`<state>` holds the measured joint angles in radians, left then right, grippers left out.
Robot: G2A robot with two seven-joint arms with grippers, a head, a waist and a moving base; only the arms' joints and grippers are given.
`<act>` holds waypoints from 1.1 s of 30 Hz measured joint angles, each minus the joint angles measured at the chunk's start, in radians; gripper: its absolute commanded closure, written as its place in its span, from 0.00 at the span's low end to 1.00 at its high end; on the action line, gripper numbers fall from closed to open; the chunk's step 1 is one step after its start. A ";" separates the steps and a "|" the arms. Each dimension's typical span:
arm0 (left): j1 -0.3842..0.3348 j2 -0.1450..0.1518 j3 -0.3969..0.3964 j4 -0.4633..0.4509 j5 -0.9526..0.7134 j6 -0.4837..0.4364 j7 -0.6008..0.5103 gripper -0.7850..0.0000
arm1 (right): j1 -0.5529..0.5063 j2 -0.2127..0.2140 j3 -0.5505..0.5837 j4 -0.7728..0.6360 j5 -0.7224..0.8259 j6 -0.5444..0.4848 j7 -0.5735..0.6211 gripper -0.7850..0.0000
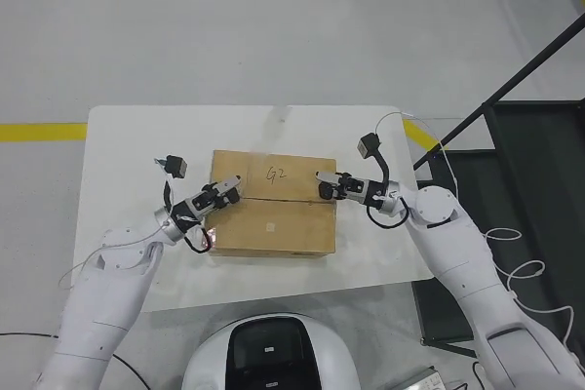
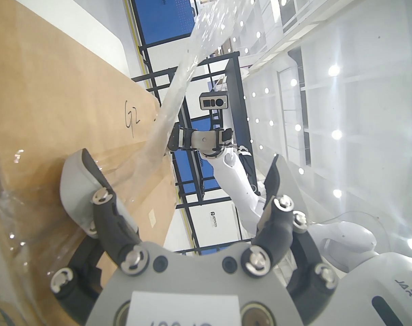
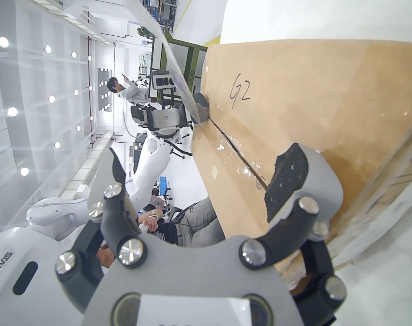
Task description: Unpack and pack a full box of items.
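Cardboard box [image 1: 273, 200] sits shut in the middle of the white worktop [image 1: 127, 146], its two top flaps meeting along a centre seam [image 3: 233, 144]. The left claw [image 1: 229, 188] is at one end of that seam and the right claw [image 1: 322, 181] at the opposite end. Each is spread wide and holds nothing. One finger [image 2: 82, 174] of the left claw lies against the box top, and one ribbed pad [image 3: 287, 178] of the right claw rests by the seam. A strip of clear tape [image 2: 178, 96] rises off the box top near the left claw. I cannot tell what holds its far end.

The loose tape looks like the main hazard: it could fall back and re-stick to the flaps, or cling to a finger. Pressing down at the seam might buckle a flap inward onto the contents. An uneven push from one end could slide the box across the smooth worktop.

"G2" [image 3: 240, 91] is handwritten in dark marker on the box's far flap. A small pale label [image 3: 214, 171] sits on the near flap, too small to read.
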<state>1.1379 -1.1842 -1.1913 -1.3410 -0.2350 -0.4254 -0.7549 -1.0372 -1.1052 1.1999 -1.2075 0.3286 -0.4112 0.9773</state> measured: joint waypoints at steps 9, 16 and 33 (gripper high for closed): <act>0.001 -0.002 -0.003 -0.015 -0.050 0.001 0.009 0.00 | -0.006 0.002 0.011 -0.010 0.007 0.001 -0.007 0.00; 0.027 -0.003 -0.061 -0.010 -0.252 -0.052 0.009 0.00 | -0.029 0.015 0.058 -0.032 0.020 -0.001 0.003 0.00; 0.106 0.026 -0.286 0.054 -0.459 -0.062 -0.004 0.00 | 0.009 0.031 0.053 -0.166 -0.019 -0.038 0.185 0.00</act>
<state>1.2442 -1.1582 -1.4776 -1.2869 -0.6944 -0.4876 -0.7587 -1.0285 -1.0747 1.2528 -1.3736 0.3093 -0.4496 1.1623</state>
